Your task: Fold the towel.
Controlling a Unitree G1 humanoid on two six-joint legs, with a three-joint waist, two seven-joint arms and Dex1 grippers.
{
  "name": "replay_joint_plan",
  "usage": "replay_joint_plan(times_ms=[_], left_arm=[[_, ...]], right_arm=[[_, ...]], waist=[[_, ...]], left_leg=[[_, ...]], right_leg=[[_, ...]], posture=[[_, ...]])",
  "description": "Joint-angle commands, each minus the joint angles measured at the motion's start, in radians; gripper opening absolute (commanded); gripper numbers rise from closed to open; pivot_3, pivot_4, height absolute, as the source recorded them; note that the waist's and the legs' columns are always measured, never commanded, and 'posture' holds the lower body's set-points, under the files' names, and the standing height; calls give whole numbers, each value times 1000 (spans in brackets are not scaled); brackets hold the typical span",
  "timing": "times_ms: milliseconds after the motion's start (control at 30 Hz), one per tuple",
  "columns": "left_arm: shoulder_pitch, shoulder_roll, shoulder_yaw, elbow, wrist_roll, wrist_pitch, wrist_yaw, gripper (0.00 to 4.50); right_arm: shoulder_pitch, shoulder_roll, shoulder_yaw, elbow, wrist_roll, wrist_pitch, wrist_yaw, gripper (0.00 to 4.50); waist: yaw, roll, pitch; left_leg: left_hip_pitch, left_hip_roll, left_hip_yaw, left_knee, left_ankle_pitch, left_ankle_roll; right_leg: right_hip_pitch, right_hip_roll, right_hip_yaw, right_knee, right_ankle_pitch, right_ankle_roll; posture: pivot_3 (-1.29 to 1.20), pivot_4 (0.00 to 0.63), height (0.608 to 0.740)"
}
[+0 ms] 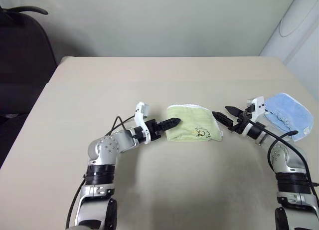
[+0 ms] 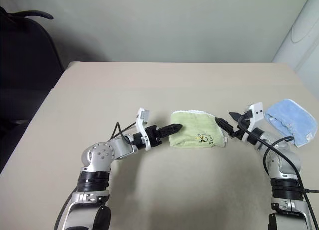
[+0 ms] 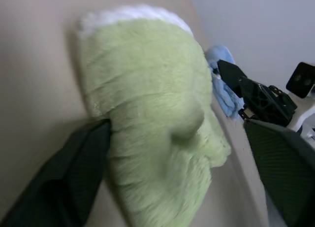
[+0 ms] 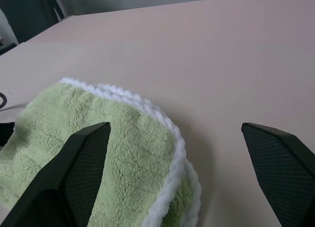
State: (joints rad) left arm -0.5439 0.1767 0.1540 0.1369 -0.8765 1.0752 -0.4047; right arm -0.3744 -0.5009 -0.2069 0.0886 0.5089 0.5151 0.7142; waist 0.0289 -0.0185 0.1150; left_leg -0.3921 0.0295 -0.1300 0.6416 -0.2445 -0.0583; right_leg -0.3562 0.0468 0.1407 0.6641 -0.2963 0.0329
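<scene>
Lying folded, towel (image 1: 193,123) long axis left-right; both end effectors spread, empty.

Towel (image 1: 193,128) lies on table (image 1: 149,85); left gripper (image 1: 171,123) at towel's left edge, right gripper (image 1: 225,115) just right, second towel (image 1: 287,114) farther right.

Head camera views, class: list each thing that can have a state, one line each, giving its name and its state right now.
Green towel: folded, lying flat on the table, held by nothing.
Blue towel: folded, lying near the table's right edge.
Left end effector: open, tip at the green towel's left edge.
Right end effector: open, just off the green towel's right edge.
</scene>
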Motion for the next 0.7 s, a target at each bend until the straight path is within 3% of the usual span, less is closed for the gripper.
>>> replay_joint_plan(times_ms=[33, 333, 367, 433, 700], left_arm=[[-55, -55, -32, 68, 31, -28, -18, 4465], [-112, -123, -126, 132, 141, -40, -63, 4465], [-112, -122, -138, 131, 155, -41, -68, 4301], [-108, -118, -159, 127, 182, -46, -75, 3917], [-79, -106, -204, 83, 253, -66, -91, 1032]], right_arm=[[-3, 6, -34, -47, 15, -22, -23, 4500], [0, 20, -42, -62, 11, -33, -50, 4500], [2, 21, -42, -63, 10, -35, -53, 4500], [2, 24, -42, -65, 9, -38, -59, 4500], [-16, 35, -48, -40, 8, -66, -83, 4500]], waist=[[1, 0, 0], [5, 0, 0], [6, 0, 0], [8, 0, 0], [9, 0, 0]], left_leg=[[0, 0, 0, 0, 0, 0], [0, -1, 0, 2, 0, 1], [0, -1, 0, 2, 0, 1], [0, -1, 0, 3, 0, 1], [0, -1, 0, 3, -1, 1]], right_leg=[[0, 0, 0, 0, 0, 0], [1, 0, 0, 0, -1, 1], [1, 0, 0, 0, -1, 1], [1, 0, 0, 0, -1, 2], [1, 0, 0, 0, -1, 2]], posture=[[0, 150, 740], [0, 150, 740], [0, 150, 740], [0, 150, 740], [0, 150, 740]])
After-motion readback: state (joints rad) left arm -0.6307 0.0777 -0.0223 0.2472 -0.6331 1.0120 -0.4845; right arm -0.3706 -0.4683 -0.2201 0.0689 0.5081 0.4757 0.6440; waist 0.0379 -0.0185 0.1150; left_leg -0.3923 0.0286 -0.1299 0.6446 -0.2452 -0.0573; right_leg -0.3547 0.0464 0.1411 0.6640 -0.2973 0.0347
